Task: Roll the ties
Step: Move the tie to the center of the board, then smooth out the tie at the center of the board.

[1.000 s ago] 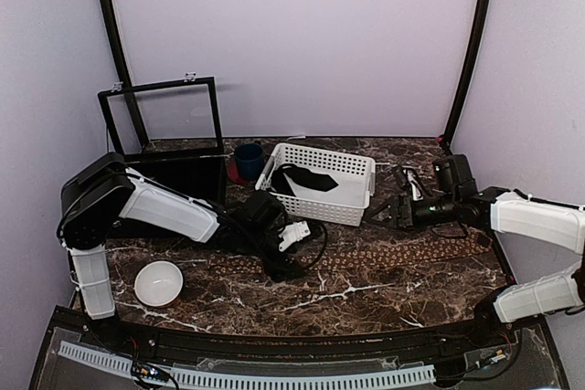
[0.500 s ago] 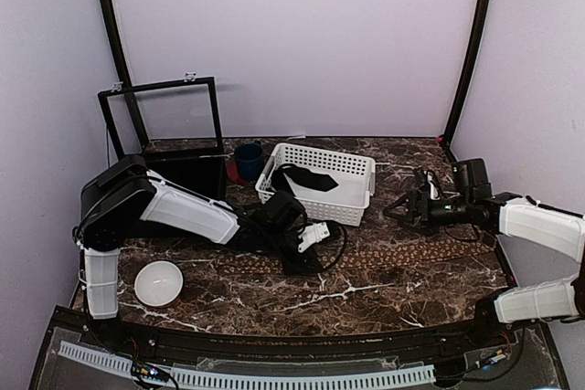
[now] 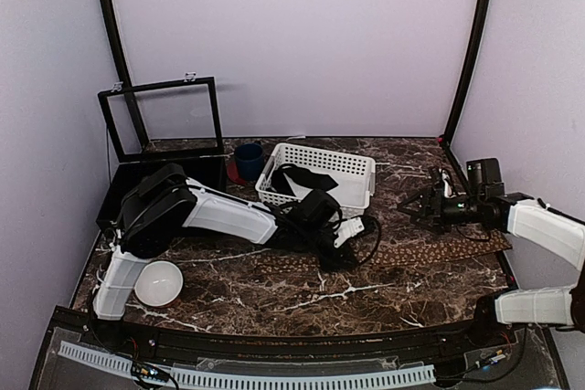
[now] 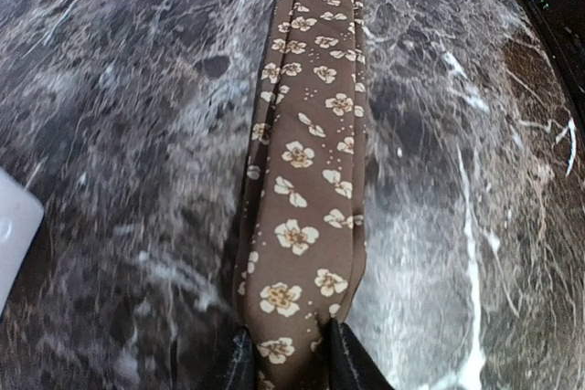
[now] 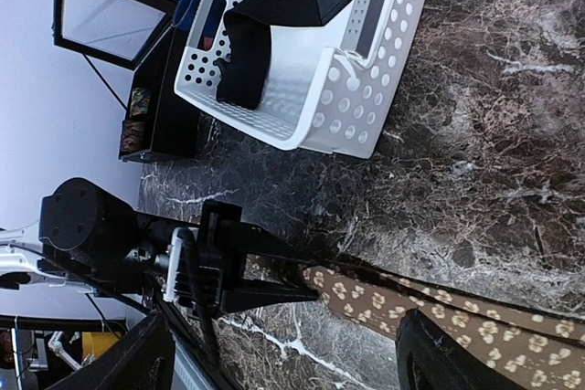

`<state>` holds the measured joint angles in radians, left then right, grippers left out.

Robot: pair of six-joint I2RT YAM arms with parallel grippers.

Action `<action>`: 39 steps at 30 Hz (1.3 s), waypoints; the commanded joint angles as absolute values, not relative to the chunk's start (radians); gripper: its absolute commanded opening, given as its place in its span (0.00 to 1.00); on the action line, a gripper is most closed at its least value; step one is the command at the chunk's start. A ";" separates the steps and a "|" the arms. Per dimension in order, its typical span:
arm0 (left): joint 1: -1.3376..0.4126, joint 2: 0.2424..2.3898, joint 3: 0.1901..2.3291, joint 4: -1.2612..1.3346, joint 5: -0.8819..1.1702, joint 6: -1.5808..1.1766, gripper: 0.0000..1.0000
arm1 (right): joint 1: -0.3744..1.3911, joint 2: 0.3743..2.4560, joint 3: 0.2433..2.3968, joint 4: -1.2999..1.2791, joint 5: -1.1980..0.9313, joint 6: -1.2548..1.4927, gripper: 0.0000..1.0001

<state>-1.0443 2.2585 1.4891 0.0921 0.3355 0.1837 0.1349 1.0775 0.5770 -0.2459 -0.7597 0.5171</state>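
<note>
Here the left fingers (image 4: 239,364) are pinched shut partway along the brown floral tie (image 4: 306,180). From them it runs flat along the table (image 3: 274,294) — long axis left to right — toward the right fingers (image 5: 434,358), spread wide and empty above and behind its middle.

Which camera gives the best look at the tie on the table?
Left wrist: the tie fills the frame, its flower print sharp, pinched in the left pincer. The top view shows the tie only as a long thin strip; the right wrist catches just a stretch of the tie.
</note>
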 commanded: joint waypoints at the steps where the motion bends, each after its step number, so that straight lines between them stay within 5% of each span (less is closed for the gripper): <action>1: -1.061 2.374 1.623 -0.025 0.354 0.150 0.29 | 0.116 1.054 0.572 -0.253 -0.774 0.505 0.83; 4: -1.062 2.410 1.692 -0.076 0.349 0.175 0.32 | 0.115 1.062 0.575 -0.250 -0.777 0.499 0.83; 9: -1.040 2.221 1.536 -0.054 0.331 0.168 0.65 | 0.138 1.079 0.545 -0.156 -0.823 0.552 0.82; 11: -1.020 2.096 1.402 0.006 0.327 0.119 0.69 | 0.173 1.090 0.539 -0.104 -0.814 0.586 0.82; 19: -0.969 1.643 0.896 0.239 0.224 -0.211 0.69 | 0.376 1.219 0.574 0.057 -0.743 0.670 0.69; 25: -0.905 1.485 0.657 0.438 0.277 -0.446 0.54 | 0.513 1.345 0.607 0.196 -0.706 0.742 0.61; 39: -0.885 1.663 0.571 1.020 0.526 -0.869 0.87 | 0.558 1.418 0.636 0.250 -0.686 0.766 0.61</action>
